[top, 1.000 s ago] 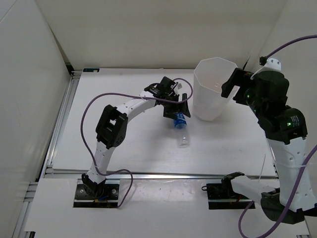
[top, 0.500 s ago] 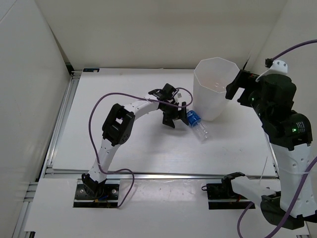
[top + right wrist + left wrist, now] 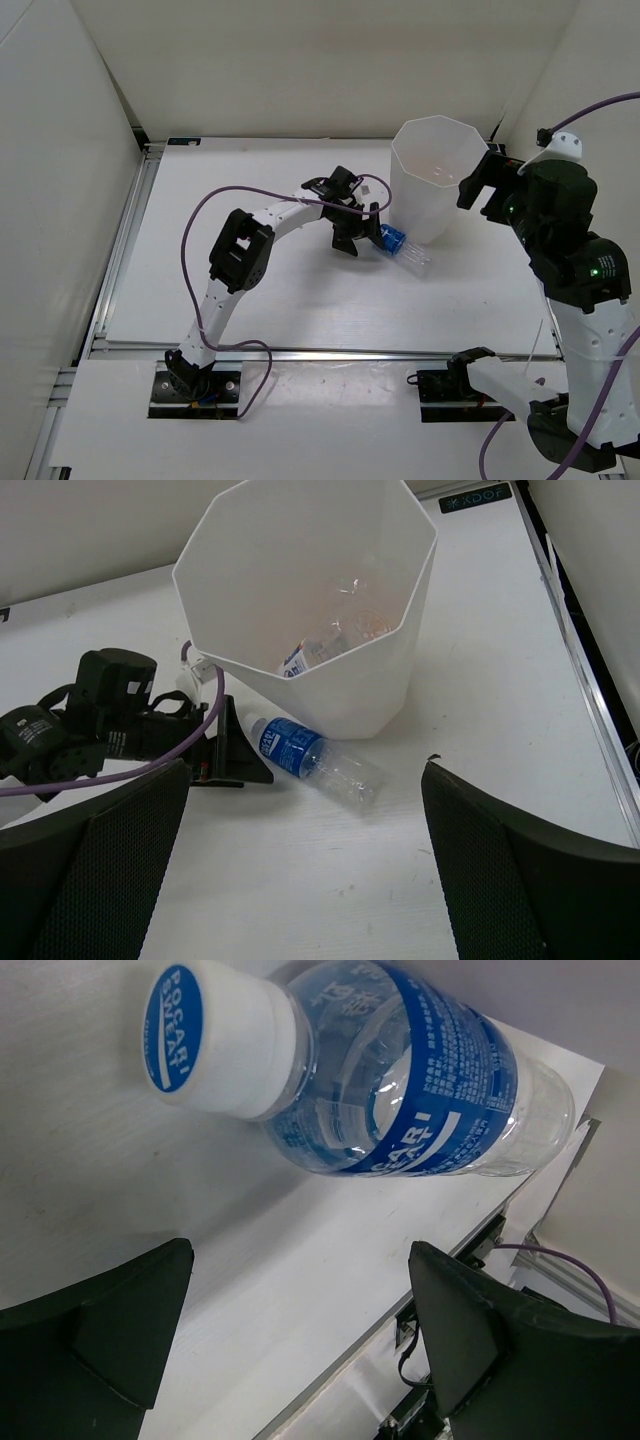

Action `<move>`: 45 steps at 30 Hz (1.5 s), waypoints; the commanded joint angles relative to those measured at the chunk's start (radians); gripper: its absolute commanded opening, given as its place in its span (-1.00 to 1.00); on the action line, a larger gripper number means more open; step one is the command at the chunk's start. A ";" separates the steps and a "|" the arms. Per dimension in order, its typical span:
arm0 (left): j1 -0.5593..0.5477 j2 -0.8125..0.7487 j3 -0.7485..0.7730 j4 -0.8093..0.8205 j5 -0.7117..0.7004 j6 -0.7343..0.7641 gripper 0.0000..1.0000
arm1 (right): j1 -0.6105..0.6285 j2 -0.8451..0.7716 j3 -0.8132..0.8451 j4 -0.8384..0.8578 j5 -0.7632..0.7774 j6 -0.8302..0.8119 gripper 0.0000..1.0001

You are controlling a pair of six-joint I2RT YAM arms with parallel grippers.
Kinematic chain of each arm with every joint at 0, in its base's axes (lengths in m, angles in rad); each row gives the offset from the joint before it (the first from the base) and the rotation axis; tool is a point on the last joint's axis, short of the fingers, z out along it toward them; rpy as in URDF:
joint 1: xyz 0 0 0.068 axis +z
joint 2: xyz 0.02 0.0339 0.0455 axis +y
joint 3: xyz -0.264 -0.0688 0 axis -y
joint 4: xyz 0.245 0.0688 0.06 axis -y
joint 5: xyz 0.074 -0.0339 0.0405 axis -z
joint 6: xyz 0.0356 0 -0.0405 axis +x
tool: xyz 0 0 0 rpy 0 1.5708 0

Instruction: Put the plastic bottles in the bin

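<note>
A clear bottle with a blue label (image 3: 404, 249) lies on its side on the table, right at the foot of the bin (image 3: 420, 212). In the left wrist view the bottle (image 3: 420, 1090) lies just beyond my open left gripper (image 3: 300, 1330), cap towards the fingers, not between them. My left gripper (image 3: 360, 232) sits low beside the cap. My right gripper (image 3: 315, 880) is open and empty, held high beside the bin's right rim (image 3: 478, 188). Inside the bin (image 3: 330, 695) I see a white-red-blue labelled bottle (image 3: 300, 660), an orange shape (image 3: 372, 626) and a faint clear bottle (image 3: 350, 585).
The table's metal rail (image 3: 330, 352) runs along the near edge, and white walls close in the back and both sides. The left arm's purple cable (image 3: 215, 200) loops over the table's left half.
The blue-labelled bottle has swung round, its clear end moving right towards the bin's foot. My left gripper moved down. My right arm drew back a little to the right.
</note>
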 commanded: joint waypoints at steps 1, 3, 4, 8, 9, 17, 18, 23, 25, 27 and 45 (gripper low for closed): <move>-0.008 -0.069 0.012 0.002 0.023 -0.022 1.00 | -0.004 -0.010 -0.018 0.005 0.015 0.017 1.00; -0.008 -0.069 0.024 0.025 0.011 -0.068 1.00 | -0.004 -0.010 -0.018 0.005 0.015 0.017 1.00; 0.006 -0.081 0.003 0.039 0.011 -0.088 1.00 | -0.004 -0.010 -0.018 0.005 0.015 0.017 1.00; 0.032 -0.120 -0.066 0.123 -0.036 -0.192 1.00 | -0.004 -0.010 -0.018 0.005 0.015 0.006 1.00; 0.041 -0.135 -0.076 0.135 -0.047 -0.232 1.00 | -0.004 -0.010 -0.018 0.005 0.015 0.006 1.00; 0.052 -0.121 -0.038 0.192 -0.110 -0.418 1.00 | -0.004 0.000 -0.008 0.005 0.006 -0.014 1.00; 0.052 -0.109 -0.037 0.192 -0.110 -0.439 1.00 | -0.004 0.009 -0.008 0.005 0.006 -0.014 1.00; 0.052 -0.086 -0.036 0.201 -0.119 -0.488 1.00 | -0.004 0.009 -0.018 0.005 0.006 -0.014 1.00; 0.052 -0.077 -0.036 0.201 -0.119 -0.498 1.00 | -0.004 0.000 -0.030 0.005 0.016 -0.023 1.00; 0.043 -0.065 -0.036 0.210 -0.119 -0.498 1.00 | -0.004 0.000 -0.030 0.005 0.017 -0.023 1.00; 0.015 0.056 0.055 0.241 -0.070 -0.489 1.00 | -0.004 -0.010 -0.039 0.005 0.044 -0.034 1.00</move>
